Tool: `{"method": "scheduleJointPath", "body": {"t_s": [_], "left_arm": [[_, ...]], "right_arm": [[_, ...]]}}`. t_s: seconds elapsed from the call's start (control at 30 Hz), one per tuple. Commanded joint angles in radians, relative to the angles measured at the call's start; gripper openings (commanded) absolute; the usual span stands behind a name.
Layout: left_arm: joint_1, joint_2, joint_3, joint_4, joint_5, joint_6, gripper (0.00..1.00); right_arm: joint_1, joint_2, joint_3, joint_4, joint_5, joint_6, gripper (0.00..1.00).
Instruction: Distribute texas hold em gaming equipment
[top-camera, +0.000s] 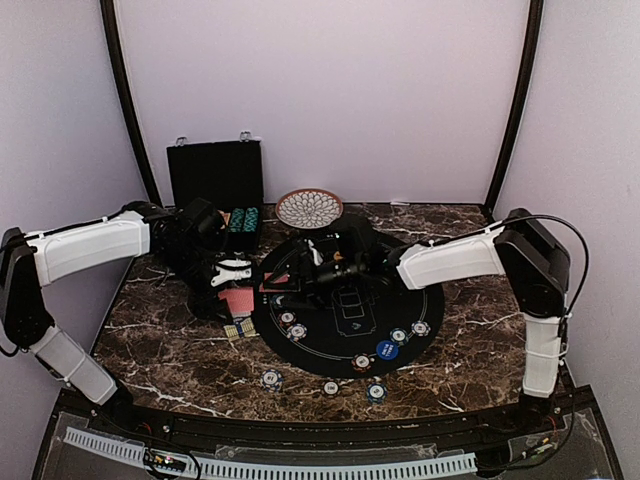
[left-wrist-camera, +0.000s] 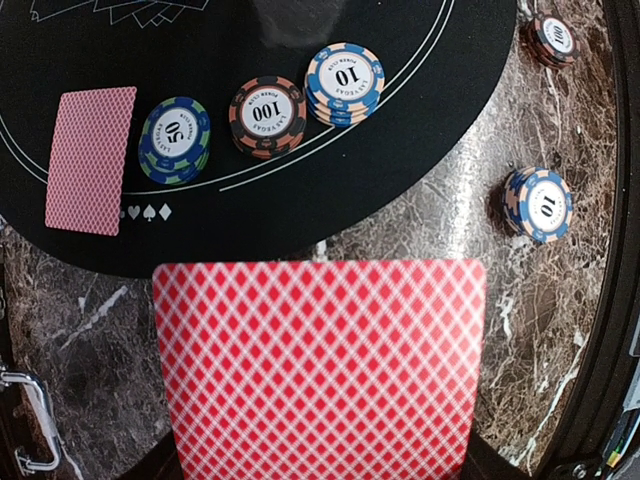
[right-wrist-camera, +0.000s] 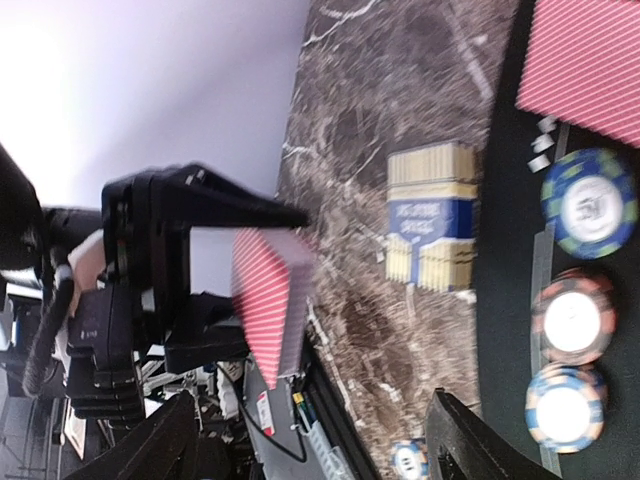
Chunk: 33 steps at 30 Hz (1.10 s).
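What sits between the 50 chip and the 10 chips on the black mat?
A stack of orange-and-black 100 chips, shown plainly in the left wrist view.

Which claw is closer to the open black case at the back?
Left. The left gripper, shut on red-backed cards, sits just in front of the black case; the right gripper, open, hovers farther right over the round black mat.

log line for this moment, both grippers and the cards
left gripper: shut on card deck | right gripper: open, empty | card: face down on black mat
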Motion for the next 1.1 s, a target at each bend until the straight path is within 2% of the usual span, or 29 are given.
{"method": "scheduleJointPath", "body": {"t_s": [0.0,1.07], "left_arm": [[0.004,-0.008,0.039,0.003,0.028,-0.017,0.06],[0.005,-0.002,0.085,-0.010,0.051,-0.036,0.04]], "right_arm": [[0.028,0.012,0.004,0.120,-0.012,0.052,0.78],[0.087,0.193,0.229,0.114,-0.080,0.096,0.79]]}}
